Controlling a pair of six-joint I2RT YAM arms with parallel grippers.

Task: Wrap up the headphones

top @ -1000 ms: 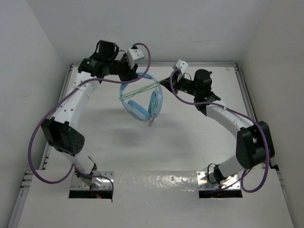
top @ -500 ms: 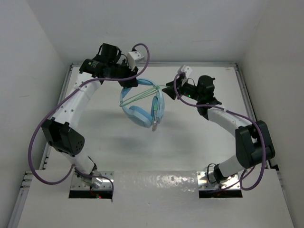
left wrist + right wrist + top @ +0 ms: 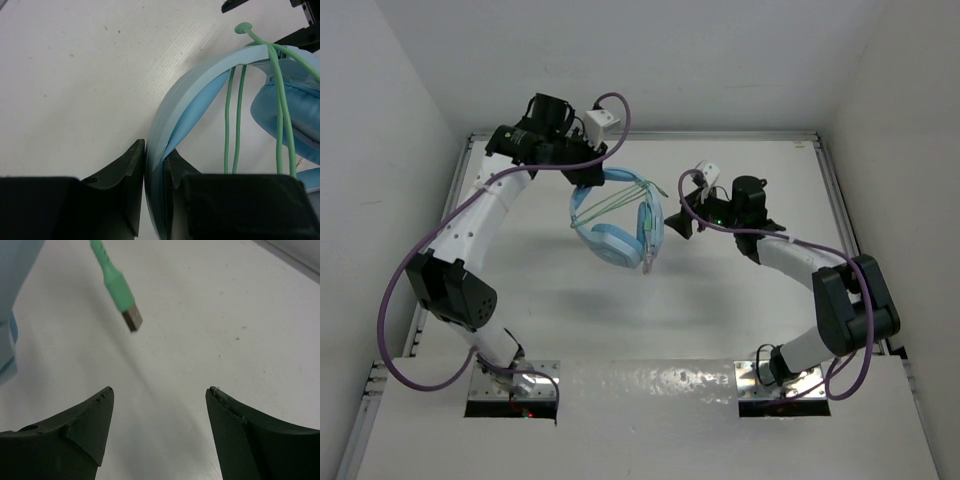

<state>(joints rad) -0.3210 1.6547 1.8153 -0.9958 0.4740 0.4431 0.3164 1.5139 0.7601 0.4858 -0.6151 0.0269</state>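
Left gripper (image 3: 154,150) pinches the headband (image 3: 200,65), holding the headphones (image 3: 610,240) aloft over the desk's (image 3: 740,300) far middle for wrapping (my guess); right gripper (image 3: 159,395) gapes empty, plug (image 3: 131,319) dangling ahead.

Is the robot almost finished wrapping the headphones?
Partly. Several loops of green cable already cross the headband of the headphones. The left gripper pinches the headband, holding them up. The right gripper is open and empty; the plug dangles loose, so the cable end needs tucking.
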